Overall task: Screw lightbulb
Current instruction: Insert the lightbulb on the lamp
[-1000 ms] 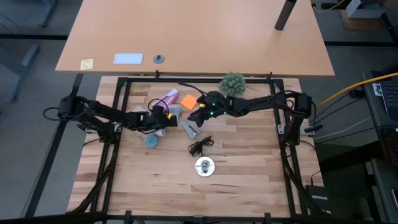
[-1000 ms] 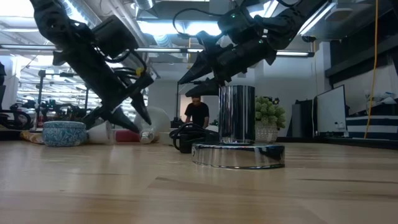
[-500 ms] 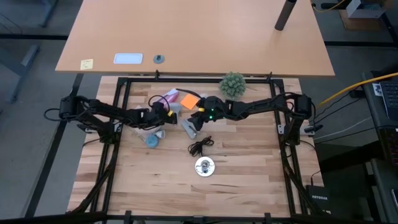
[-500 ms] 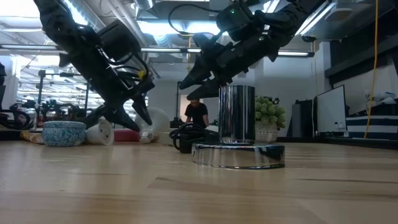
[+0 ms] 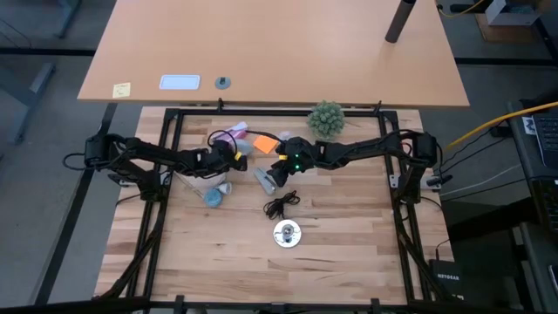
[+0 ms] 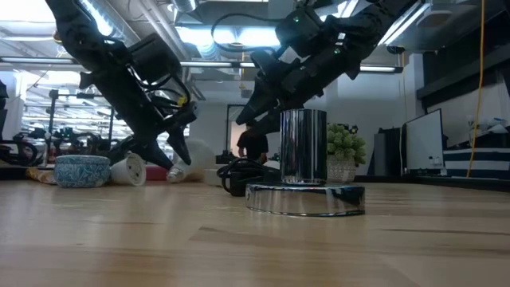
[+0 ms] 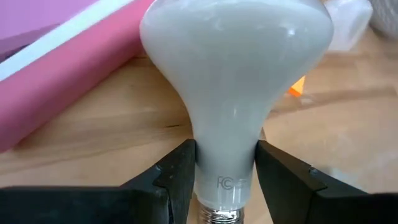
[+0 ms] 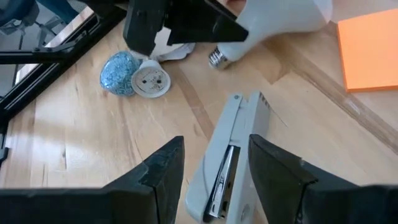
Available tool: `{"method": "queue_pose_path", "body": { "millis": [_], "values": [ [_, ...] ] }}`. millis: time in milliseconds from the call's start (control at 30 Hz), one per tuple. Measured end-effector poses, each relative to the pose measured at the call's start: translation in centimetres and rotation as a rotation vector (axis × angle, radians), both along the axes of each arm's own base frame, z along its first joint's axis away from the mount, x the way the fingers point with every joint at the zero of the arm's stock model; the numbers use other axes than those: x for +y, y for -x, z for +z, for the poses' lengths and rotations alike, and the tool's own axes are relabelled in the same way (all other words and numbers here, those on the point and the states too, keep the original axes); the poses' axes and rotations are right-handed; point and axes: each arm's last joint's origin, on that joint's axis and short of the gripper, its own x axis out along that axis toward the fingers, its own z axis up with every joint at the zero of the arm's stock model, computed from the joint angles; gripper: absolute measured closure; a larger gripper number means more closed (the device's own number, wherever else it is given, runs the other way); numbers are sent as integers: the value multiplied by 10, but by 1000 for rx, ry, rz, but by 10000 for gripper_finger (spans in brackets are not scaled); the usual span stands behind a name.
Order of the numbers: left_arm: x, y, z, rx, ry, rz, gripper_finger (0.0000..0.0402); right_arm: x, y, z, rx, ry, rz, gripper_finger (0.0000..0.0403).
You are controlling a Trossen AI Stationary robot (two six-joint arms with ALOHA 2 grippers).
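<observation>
The white frosted lightbulb [image 7: 233,68] lies among clutter at the table's far middle, its dome pointing away from my left gripper [image 7: 225,149], which is part open and not yet holding it. It also shows in the right wrist view [image 8: 273,22], with its silver threaded base [image 8: 217,59] free. My right gripper [image 8: 216,142] is open and hovers above a grey-silver oblong item [image 8: 230,162] without touching it. The shiny metal socket [image 5: 286,234] stands on the near middle of the table, with its black cord [image 5: 281,205] beside it. My left gripper hovers over the bulb's narrow neck [image 7: 227,168], just above the threaded base, with its two fingers [image 7: 177,174] part open. The fingers come slanting down from the table's left. The bulb is not lifted clear of the wood.
A pink flat item [image 7: 56,56] and an orange pad [image 8: 370,53] lie by the bulb. A blue patterned cup [image 8: 118,71] and a small white round piece [image 8: 149,81] lie on its near side. A green plant ball [image 5: 326,118] stands at the far edge.
My left gripper has gone toward the table's far edge and a little to the right, up to the lightbulb. My right gripper has stayed above the grey-silver item.
</observation>
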Motion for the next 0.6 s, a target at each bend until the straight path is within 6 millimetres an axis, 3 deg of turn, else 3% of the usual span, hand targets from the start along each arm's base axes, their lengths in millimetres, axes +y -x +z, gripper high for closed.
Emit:
{"method": "queue_pose_path", "body": {
  "millis": [600],
  "values": [
    [-6, -4, -12, 81, 87, -268, 246, 0, 0, 0, -3, 0, 1, 224]
  ]
}}
